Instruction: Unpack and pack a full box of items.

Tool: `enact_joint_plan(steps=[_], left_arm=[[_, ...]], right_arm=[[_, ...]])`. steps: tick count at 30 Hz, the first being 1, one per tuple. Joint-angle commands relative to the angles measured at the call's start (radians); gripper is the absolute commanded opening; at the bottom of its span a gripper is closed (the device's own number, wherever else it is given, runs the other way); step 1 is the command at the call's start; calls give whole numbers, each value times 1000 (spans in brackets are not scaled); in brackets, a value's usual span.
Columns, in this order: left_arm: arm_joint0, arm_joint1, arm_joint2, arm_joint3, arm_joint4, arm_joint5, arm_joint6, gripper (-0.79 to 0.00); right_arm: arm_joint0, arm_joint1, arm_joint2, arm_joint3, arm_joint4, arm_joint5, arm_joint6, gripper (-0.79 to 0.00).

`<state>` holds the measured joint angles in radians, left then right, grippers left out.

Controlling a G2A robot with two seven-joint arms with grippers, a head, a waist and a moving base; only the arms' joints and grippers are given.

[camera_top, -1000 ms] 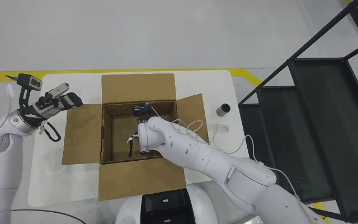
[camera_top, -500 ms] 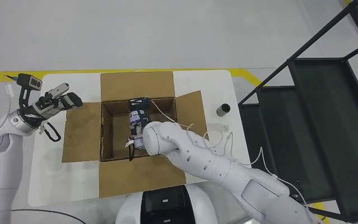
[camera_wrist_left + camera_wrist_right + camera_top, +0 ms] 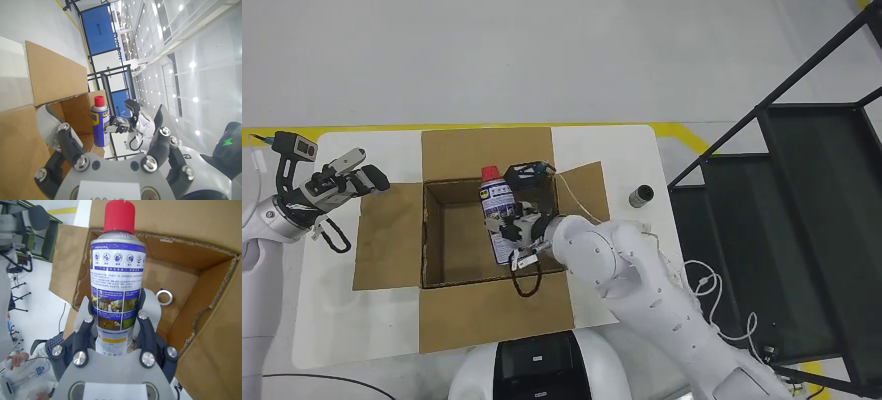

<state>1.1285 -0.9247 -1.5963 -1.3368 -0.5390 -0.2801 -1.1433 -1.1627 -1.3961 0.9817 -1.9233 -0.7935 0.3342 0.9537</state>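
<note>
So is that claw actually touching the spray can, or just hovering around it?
Touching. In the right wrist view, the right gripper has its fingers pressed against both sides of the spray can, with no gap showing.

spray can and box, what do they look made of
Spray can: likely metal, shiny bare shoulder above a glossy printed wrap; its red cap looks like matte plastic. Box: brown corrugated cardboard, fluted torn edges showing.

Opening: brown cardboard box (image 3: 452,250), flaps outward, left half open above.
Obstacle: blue-and-white red-capped spray can (image 3: 498,213) raised over middle.
Floor: small silver ring (image 3: 164,297).
</note>
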Motion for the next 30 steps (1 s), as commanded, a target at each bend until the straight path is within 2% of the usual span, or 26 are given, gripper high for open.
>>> enact_joint_plan(steps=[1, 10, 15, 30], left_arm=[[0, 0, 0, 0, 0, 0, 0, 0], [0, 0, 0, 0, 0, 0, 0, 0], [0, 0, 0, 0, 0, 0, 0, 0], [0, 0, 0, 0, 0, 0, 0, 0]], right_arm=[[-40, 9, 64, -21, 54, -72, -22, -785], [-236, 52, 334, -132, 218, -356, -125, -785], [-321, 68, 413, -175, 245, -479, -166, -785], [-325, 68, 415, -174, 257, -478, -183, -785]])
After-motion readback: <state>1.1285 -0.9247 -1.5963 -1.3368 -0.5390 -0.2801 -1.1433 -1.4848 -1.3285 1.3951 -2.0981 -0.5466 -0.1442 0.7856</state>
